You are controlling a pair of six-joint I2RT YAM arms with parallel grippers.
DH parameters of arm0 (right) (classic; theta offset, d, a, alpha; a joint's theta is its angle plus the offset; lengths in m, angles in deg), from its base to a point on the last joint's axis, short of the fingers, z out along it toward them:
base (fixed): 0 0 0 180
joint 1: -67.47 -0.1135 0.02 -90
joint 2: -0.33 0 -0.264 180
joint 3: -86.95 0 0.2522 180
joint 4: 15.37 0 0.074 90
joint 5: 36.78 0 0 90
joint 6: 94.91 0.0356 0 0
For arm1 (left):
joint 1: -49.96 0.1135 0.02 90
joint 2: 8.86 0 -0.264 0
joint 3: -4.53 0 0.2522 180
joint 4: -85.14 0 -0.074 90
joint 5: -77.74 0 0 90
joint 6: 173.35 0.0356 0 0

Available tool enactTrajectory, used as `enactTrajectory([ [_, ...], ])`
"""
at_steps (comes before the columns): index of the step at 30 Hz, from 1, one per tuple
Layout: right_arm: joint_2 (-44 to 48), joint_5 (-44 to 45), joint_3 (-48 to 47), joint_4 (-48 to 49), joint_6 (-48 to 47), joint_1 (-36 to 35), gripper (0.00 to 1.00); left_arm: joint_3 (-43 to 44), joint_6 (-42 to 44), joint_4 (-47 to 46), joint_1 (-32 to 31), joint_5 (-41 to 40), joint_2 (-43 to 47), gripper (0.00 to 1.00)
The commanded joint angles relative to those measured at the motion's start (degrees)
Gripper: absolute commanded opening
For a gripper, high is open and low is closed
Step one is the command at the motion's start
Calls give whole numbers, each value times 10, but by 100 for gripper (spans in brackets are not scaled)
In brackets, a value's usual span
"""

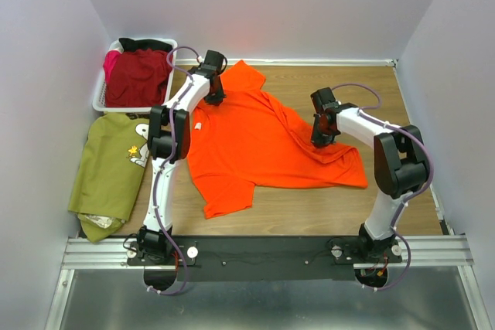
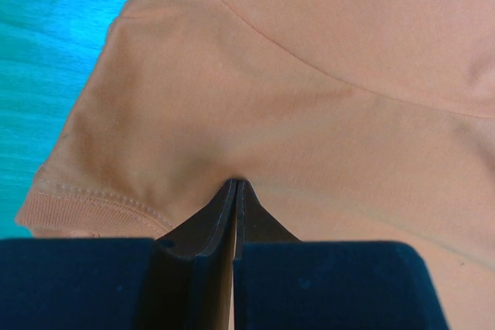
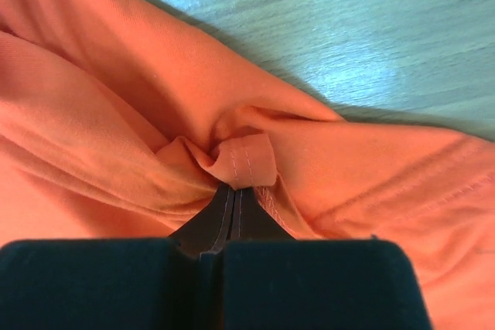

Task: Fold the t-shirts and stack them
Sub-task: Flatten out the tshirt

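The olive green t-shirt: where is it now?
In the top view the olive green t-shirt lies far left on the table, below the white basket, left of the left arm and the orange t-shirt.

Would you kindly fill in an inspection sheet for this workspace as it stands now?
Surface: wooden tabletop, bare wood showing around the shirts.
Job's things: plain bright orange t-shirt spread mid-table, rumpled at its right side; olive green t-shirt with cartoon-dog print lying at the left edge; dark red t-shirt in the basket.
Clutter: white slatted plastic basket in the far left corner.
Grippers: left gripper shut on the orange shirt near a sleeve; right gripper shut on a bunched hem of it.
Cables: lilac cables run along both arms.
Surroundings: plain white walls on three sides; metal rail at the near edge.
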Motion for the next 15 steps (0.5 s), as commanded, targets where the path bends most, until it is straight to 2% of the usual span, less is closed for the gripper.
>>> enactTrajectory([
  [1, 28, 53, -49, -33, -8, 5, 1, -3, 4, 43, 16, -8, -28, 12],
  [8, 25, 136, -112, -59, -38, 26, 1, 0, 7, 46, 16, -10, -29, 12],
  [15, -32, 147, -193, -58, -50, 80, 1, 1, 16, 45, 16, -4, -30, 11],
])
